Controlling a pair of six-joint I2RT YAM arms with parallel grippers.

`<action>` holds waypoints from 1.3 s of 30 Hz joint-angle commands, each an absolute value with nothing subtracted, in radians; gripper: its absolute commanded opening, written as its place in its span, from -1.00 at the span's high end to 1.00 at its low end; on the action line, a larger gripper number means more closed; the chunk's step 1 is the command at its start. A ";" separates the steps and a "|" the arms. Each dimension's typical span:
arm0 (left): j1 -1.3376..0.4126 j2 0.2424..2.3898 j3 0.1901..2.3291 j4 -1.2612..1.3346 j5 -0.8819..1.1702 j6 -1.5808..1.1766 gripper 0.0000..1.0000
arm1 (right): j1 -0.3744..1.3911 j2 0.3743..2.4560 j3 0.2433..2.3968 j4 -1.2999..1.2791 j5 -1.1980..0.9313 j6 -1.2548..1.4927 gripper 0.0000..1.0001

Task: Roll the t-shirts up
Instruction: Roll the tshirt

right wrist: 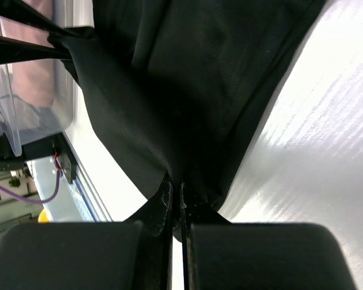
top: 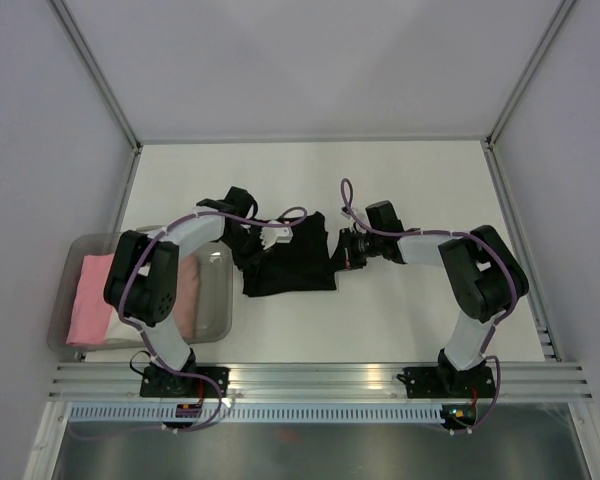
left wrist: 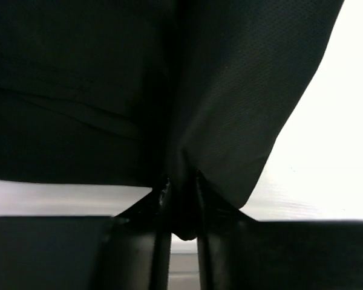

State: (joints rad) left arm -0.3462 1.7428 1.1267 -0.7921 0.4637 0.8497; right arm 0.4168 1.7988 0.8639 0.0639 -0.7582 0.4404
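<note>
A black t-shirt [top: 292,262] lies bunched in the middle of the white table. My left gripper [top: 248,238] is shut on its left edge; in the left wrist view the cloth [left wrist: 230,109] is pinched between the fingers [left wrist: 160,205] and hangs forward. My right gripper [top: 346,250] is shut on the shirt's right edge; in the right wrist view the black cloth [right wrist: 187,78] runs from the closed fingers [right wrist: 163,199]. A pink t-shirt [top: 90,298] and a pale peach one [top: 188,290] lie in the tub.
A clear plastic tub [top: 221,315] stands at the left, partly under my left arm; its wall shows in the right wrist view [right wrist: 24,115]. Aluminium frame posts and pale walls bound the table. The front rail [top: 320,378] runs along the near edge.
</note>
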 commanded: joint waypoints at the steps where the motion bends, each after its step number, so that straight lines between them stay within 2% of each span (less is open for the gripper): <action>1: -0.341 1.770 1.149 -0.753 0.436 0.831 0.56 | 0.410 1.812 0.851 0.118 -0.719 0.488 0.98; 4: -0.345 1.776 1.135 -0.753 0.437 0.847 0.59 | 0.410 1.825 0.844 0.118 -0.692 0.521 0.79; 5: -0.350 1.779 1.134 -0.753 0.430 0.850 0.58 | 0.410 1.824 0.842 0.114 -0.672 0.529 0.64; 6: -0.353 1.784 1.134 -0.753 0.425 0.850 0.50 | 0.410 1.818 0.841 0.107 -0.660 0.528 0.40; 8: -0.354 1.787 1.143 -0.753 0.426 0.835 0.40 | 0.410 1.783 0.835 0.104 -0.637 0.506 0.19; 14: -0.354 1.775 1.158 -0.756 0.425 0.833 0.30 | 0.414 1.544 0.808 0.012 -0.448 0.313 0.11; 16: -0.354 1.772 1.158 -0.759 0.428 0.834 0.21 | 0.431 1.465 0.775 0.006 -0.365 0.175 0.10; 19: -0.353 1.769 1.164 -0.765 0.430 0.830 0.08 | 0.562 1.330 0.710 0.038 -0.366 -0.016 0.10; 22: -0.351 1.766 1.177 -0.767 0.428 0.824 -0.02 | 0.679 1.287 0.631 0.132 -0.410 -0.139 0.05; 25: -0.353 1.756 1.187 -0.778 0.436 0.815 -0.11 | 0.741 1.299 0.603 0.170 -0.341 -0.248 -0.05; 29: -0.353 1.743 1.189 -0.784 0.440 0.830 -0.13 | 0.821 1.359 0.617 0.160 -0.230 -0.527 -0.23; 34: -0.353 1.746 1.190 -0.792 0.431 0.831 -0.12 | 0.876 1.456 0.666 0.121 -0.150 -0.663 -0.29; 39: -0.353 1.743 1.190 -0.793 0.430 0.833 -0.12 | 0.916 1.529 0.690 0.170 0.030 -0.674 -0.31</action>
State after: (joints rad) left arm -0.3519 1.7725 1.1587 -0.7799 0.4358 0.8417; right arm 0.8997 1.4982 0.6365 0.1143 -0.1108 -0.6071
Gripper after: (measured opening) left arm 0.561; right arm 0.652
